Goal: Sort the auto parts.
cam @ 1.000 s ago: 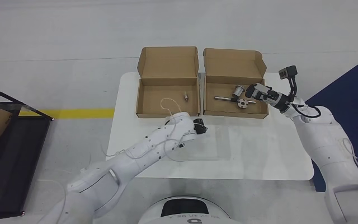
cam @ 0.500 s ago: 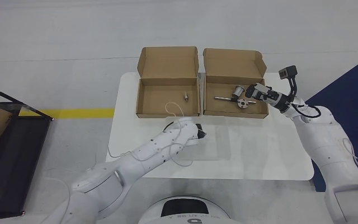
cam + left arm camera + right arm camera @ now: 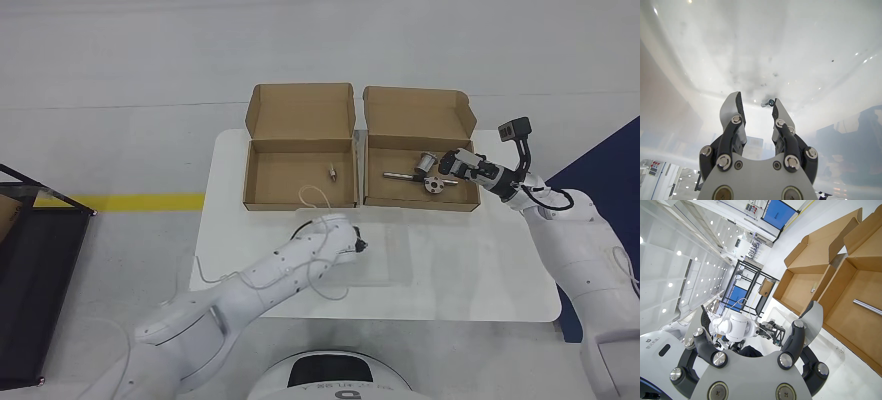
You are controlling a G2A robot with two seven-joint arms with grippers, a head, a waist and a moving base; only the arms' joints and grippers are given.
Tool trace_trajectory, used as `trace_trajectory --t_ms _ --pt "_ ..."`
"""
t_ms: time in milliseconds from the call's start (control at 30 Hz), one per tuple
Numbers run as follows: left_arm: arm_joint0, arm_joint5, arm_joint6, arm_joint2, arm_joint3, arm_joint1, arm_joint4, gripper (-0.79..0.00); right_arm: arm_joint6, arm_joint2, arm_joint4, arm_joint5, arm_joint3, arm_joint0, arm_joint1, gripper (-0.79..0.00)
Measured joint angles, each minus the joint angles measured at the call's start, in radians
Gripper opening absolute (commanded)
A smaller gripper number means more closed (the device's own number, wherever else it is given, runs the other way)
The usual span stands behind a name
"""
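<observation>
Two open cardboard boxes stand side by side at the back of the white table (image 3: 470, 270). The left box (image 3: 262, 190) holds a small bolt (image 3: 331, 172). The right box (image 3: 382, 170) holds a metal rod (image 3: 400, 176) (image 3: 866, 308), a cylinder (image 3: 428, 160) and a round flanged part (image 3: 434, 184). My left gripper (image 3: 358, 243) (image 3: 756, 105) hangs open just over the table in front of the boxes, and a small silver bolt (image 3: 767, 103) lies at one fingertip. My right gripper (image 3: 452, 163) (image 3: 761, 311) is open above the right box's right side, holding nothing.
A black metal cart (image 3: 30, 280) stands on the floor at the far left. A yellow floor line (image 3: 140, 201) runs beside it. A clear plastic tray stands on the front of the table, and the right is bare white surface.
My left gripper has drawn back from the boxes' front edge and come down toward the table. The right arm has kept still.
</observation>
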Motion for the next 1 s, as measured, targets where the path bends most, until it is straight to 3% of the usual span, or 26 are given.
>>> trace_trajectory --t_ms 267,467,667,833,1000 --pt "-0.008 -0.006 0.012 0.017 0.059 -0.029 0.0 -0.594 0.0 0.0 0.0 0.0 0.0 0.0 0.0 0.0" --pt "-0.017 -0.004 0.023 0.02 0.09 -0.046 -0.001 -0.785 0.0 0.0 0.0 0.0 0.0 0.0 0.0 0.0" --pt "-0.02 0.009 0.052 0.01 0.058 -0.051 0.009 -0.785 0.0 0.0 0.0 0.0 0.0 0.0 0.0 0.0" --pt "-0.004 0.019 0.076 -0.032 -0.031 -0.028 0.013 -0.785 0.0 0.0 0.0 0.0 0.0 0.0 0.0 0.0" --pt "0.038 0.052 0.131 -0.165 -0.168 0.033 -0.016 -0.785 0.0 0.0 0.0 0.0 0.0 0.0 0.0 0.0"
